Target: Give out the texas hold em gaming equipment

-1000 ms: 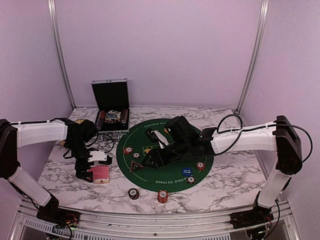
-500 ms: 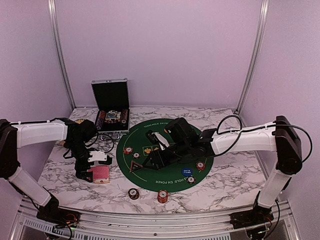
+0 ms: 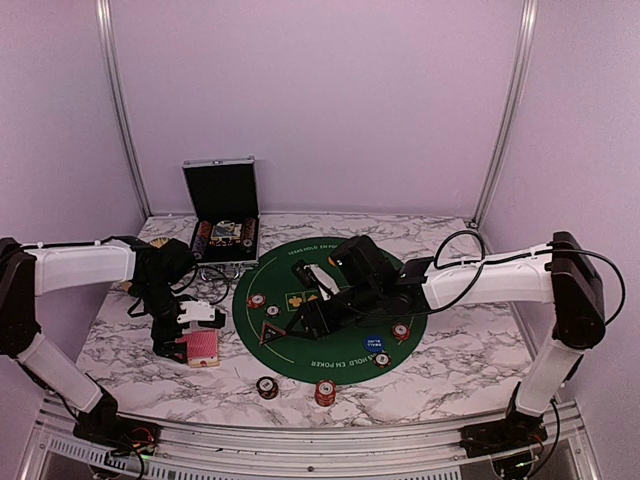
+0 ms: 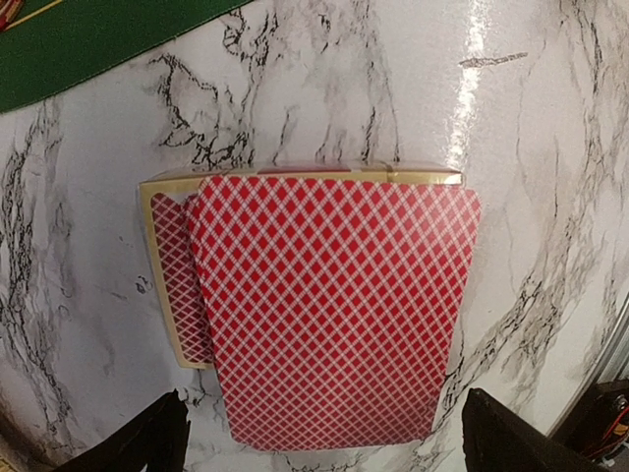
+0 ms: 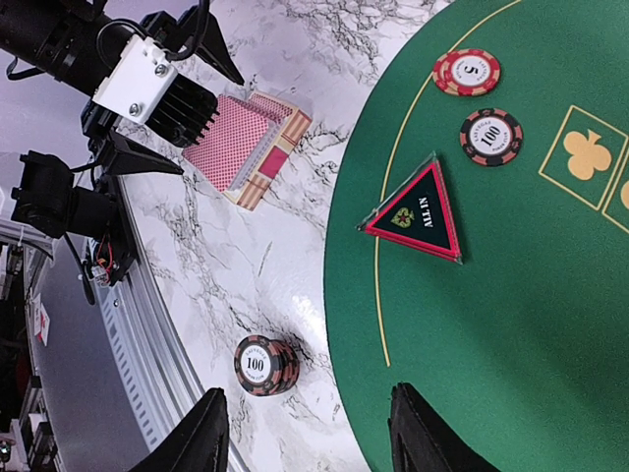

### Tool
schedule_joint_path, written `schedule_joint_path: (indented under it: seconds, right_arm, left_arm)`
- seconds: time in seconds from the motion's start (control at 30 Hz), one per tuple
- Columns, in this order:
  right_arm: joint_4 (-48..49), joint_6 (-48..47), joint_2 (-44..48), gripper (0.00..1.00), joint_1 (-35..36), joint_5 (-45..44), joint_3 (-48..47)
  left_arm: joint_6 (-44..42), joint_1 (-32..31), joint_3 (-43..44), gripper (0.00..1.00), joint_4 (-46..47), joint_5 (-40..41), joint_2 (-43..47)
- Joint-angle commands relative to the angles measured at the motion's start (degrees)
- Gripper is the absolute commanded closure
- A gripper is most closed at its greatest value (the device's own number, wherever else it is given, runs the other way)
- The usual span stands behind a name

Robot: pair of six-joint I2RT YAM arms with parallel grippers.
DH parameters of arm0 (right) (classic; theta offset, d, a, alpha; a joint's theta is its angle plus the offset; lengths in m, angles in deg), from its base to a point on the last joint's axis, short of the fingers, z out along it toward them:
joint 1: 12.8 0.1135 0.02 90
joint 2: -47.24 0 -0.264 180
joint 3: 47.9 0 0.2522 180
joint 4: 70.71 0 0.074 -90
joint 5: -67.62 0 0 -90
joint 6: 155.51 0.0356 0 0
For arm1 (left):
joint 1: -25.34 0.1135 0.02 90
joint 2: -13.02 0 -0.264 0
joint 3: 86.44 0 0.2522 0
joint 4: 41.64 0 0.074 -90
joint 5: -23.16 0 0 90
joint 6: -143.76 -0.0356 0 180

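A red-backed playing card (image 4: 334, 305) lies askew on a gold-edged card box (image 4: 165, 295) on the marble, left of the mat. My left gripper (image 4: 324, 447) hovers open over it, a finger at each side, touching nothing; in the top view it (image 3: 188, 330) is above the cards (image 3: 201, 347). My right gripper (image 5: 310, 433) is open and empty above the mat's left edge (image 3: 300, 325). Ahead of it lie the black triangular button (image 5: 418, 211), a red chip (image 5: 466, 72) and a dark chip (image 5: 490, 136). A dark chip stack (image 5: 260, 365) stands on the marble.
The green felt mat (image 3: 415, 290) also carries a blue button (image 3: 373, 340) and two chips (image 3: 400, 330) on its right side. A red chip stack (image 3: 325, 391) stands near the front edge. The open silver case (image 3: 222, 215) sits at the back left. Cables trail beside my left arm.
My right gripper has stayed in place over the mat. The left arm and the cards have not moved.
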Motion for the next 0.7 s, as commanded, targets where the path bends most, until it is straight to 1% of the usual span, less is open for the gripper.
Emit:
schedule_joint_path:
  seconds: [0.0, 0.67]
  right_arm:
    - [0.3, 0.2, 1.7, 0.46, -0.4, -0.6, 0.0]
    - [0.4, 0.6, 2.0, 0.46, -0.5, -0.6, 0.4]
  left_arm:
    - [-1.0, -0.2, -1.5, 0.01, 0.5, -0.1, -0.1]
    - [-1.8, -0.1, -2.7, 0.01, 3.0, 0.8, -0.7]
